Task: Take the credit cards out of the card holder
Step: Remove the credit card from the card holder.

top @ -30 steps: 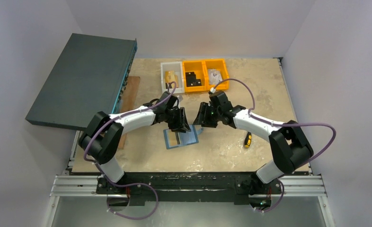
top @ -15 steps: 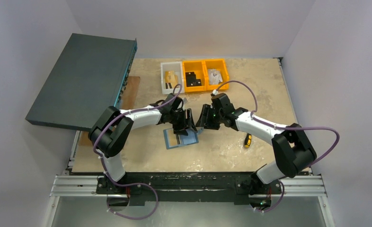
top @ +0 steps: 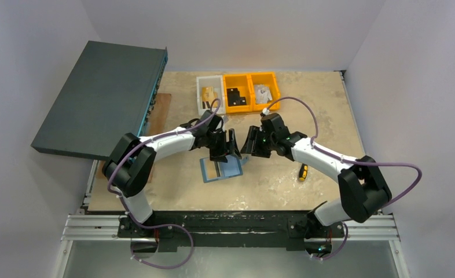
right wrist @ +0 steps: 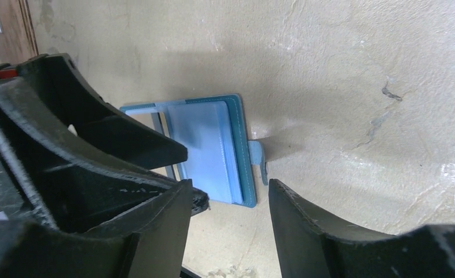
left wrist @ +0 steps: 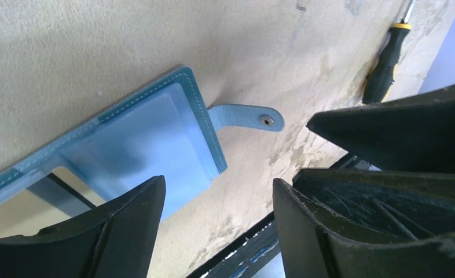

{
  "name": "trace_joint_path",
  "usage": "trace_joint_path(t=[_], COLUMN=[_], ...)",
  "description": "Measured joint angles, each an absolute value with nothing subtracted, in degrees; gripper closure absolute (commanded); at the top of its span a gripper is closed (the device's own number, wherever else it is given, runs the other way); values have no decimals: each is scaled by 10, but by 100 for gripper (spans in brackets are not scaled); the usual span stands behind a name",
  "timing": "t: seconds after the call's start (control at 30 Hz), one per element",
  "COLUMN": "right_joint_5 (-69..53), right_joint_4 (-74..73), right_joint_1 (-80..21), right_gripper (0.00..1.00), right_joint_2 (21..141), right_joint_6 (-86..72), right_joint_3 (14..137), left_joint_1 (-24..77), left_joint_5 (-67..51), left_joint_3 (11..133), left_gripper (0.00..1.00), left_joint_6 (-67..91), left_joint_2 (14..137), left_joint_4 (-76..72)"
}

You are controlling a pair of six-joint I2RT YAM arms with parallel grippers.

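Top external view: card holder (top: pixel 221 169) is laid open mid-table (top: pixel 329 116), toward the near edge, long axis left-right. Left gripper (top: pixel 232 152) is held nearest, just above its right half; right gripper (top: pixel 246 149) beside. Both jaws parted, nothing held. Cards cannot be made out.

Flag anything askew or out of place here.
The large dark box sits skewed, hanging off the far-left edge of the table. A screwdriver lies loose to the right of the open card holder. Nothing is spilled.

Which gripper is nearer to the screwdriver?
The right. The right gripper hovers left of the screwdriver; the left gripper is farther left, above the far edge of the card holder.
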State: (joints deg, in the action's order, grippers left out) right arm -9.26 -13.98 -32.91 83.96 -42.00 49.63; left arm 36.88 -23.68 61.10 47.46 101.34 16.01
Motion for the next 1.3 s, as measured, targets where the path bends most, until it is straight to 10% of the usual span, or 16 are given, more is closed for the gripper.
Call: trace_joint_path(t=[0.53, 1.3], right_joint_5=[-82, -4], right_joint_4=[-159, -213], right_joint_1=[-330, -500], right_gripper=[25, 45], right_joint_2=[822, 987], right_joint_6=[-413, -396], right_joint_3=[515, 699], left_joint_1=[335, 271], left_joint_5=[-165, -63], left_joint_3=[635, 477], left_gripper=[12, 17], left_joint_6=[421, 400], left_joint_2=[830, 673], left_joint_4=[274, 389])
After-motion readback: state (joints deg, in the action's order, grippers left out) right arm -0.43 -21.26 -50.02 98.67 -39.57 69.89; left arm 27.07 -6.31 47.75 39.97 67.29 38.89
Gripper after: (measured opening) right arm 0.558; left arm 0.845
